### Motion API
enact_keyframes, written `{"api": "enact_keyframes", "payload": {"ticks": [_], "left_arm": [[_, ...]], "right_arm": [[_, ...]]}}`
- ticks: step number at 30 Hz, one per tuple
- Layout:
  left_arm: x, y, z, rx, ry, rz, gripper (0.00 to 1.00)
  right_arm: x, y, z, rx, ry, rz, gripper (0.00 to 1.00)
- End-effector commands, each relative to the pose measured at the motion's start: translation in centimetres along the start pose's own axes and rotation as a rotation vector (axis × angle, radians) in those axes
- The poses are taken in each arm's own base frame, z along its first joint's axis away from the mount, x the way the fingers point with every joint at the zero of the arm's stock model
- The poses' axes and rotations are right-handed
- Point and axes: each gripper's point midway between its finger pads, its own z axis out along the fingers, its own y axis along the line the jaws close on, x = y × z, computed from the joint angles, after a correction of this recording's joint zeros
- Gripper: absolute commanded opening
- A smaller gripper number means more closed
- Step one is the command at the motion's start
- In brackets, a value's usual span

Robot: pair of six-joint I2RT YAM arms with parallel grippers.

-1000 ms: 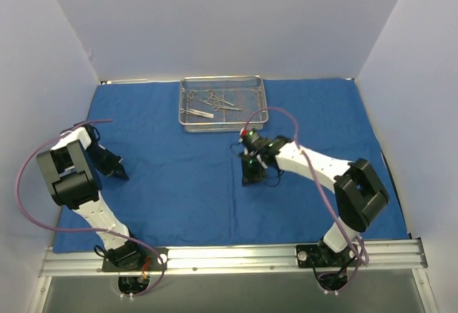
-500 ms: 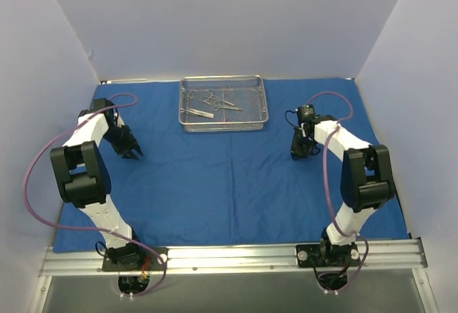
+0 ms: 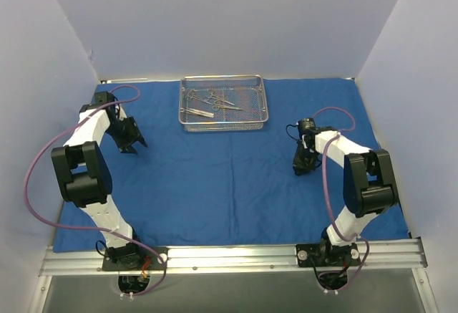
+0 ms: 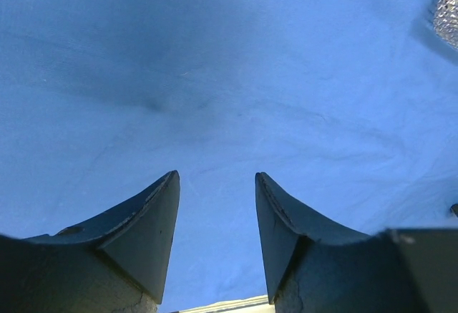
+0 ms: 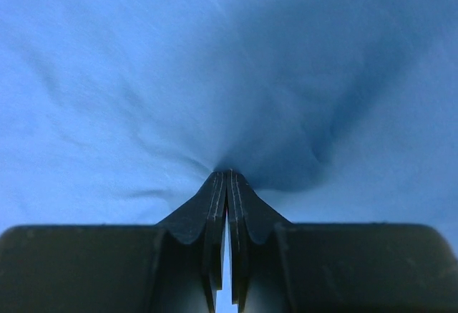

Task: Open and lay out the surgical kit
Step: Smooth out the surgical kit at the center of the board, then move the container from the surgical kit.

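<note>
The cloth [image 3: 215, 184] lies spread flat over the bench, so unwrapping looks done. The tray [image 3: 222, 78] sits far-centre, the instruments [image 3: 211, 102] inside it, not yet laid out. At the left, the left gripper [image 4: 215, 177] hangs half-open and empty. The right gripper [image 5: 227, 175] is pinched shut on cloth.

The table [image 3: 236, 295] carries one thing directly — the blue cloth wrap [image 3: 215, 184], spread flat.

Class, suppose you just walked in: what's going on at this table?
A two-armed robot is laying out a surgical kit. The blue cloth lies spread flat, with the wire-mesh tray on it at the far middle and the steel instruments inside. The right gripper is shut, pinching a pucker of cloth to the right of the tray. The left gripper is open over the cloth on the left, holding nothing.
</note>
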Motion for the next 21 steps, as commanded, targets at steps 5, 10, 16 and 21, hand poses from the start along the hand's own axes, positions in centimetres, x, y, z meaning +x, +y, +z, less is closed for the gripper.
{"api": "enact_keyframes", "payload": {"ticks": [5, 10, 16, 21], "left_arm": [[-2.4, -1.4, -2.0, 0.011, -0.06, 0.042, 0.56], [-3.8, -2.6, -3.7, 0.019, -0.122, 0.065, 0.65], [-4.1, -4.4, -5.3, -0.004, -0.177, 0.129, 0.68], [-2.9, -5.1, -6.1, -0.025, -0.21, 0.17, 0.68]], "right_arm": [[-6.2, 0.9, -3.3, 0.06, -0.082, -0.079, 0.16], [-16.4, 7.0, -6.1, -0.075, -0.267, -0.165, 0.39], [-21.5, 12.8, -3.9, -0.255, -0.323, -0.226, 0.74], [-23.4, 15.5, -4.0, -0.369, -0.385, -0.235, 0.86]]}}
